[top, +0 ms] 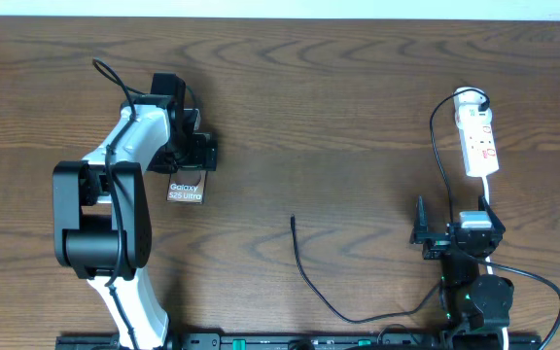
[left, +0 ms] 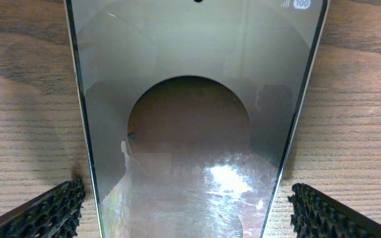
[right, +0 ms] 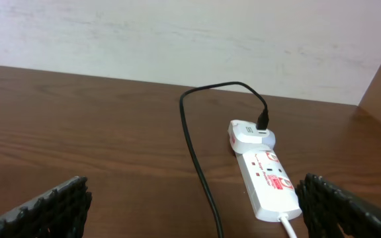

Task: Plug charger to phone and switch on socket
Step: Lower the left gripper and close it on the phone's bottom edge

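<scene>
While the left arm (top: 124, 146) reaches forward: jaws spread, one either side of the phone (top: 185, 189).
Phone: flat on the worktop (top: 338, 117), face up.
Right arm (top: 470, 262): folded low, jaws spread and empty, facing the socket (top: 479, 141).
Charger (top: 309, 277): loose on the worktop between the arms, tip lying free.

Even, bright light; white glare on the phone (left: 197, 132) glass, soft shadow left of it

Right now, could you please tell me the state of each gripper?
Left gripper: open, straddling the phone, not gripping it.
Right gripper: open, holding nothing.
</scene>
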You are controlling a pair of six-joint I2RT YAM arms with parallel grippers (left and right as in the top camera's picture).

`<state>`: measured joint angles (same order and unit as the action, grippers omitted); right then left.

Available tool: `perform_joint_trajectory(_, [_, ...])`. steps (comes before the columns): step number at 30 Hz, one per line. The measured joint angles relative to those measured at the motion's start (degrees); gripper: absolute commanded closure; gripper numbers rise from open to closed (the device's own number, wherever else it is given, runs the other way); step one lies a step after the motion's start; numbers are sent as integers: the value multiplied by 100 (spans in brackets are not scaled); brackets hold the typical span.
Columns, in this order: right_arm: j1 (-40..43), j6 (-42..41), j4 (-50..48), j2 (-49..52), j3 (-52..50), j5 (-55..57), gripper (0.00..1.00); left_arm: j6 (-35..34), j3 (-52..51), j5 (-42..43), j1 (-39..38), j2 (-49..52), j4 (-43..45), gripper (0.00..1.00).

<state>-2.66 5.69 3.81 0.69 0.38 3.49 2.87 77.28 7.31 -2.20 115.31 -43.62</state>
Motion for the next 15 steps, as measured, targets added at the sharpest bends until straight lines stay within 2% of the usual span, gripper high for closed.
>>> perform_joint_trajectory(15, [0,0,0,0,0,0,1,15,-68,-83,0,0,37,2])
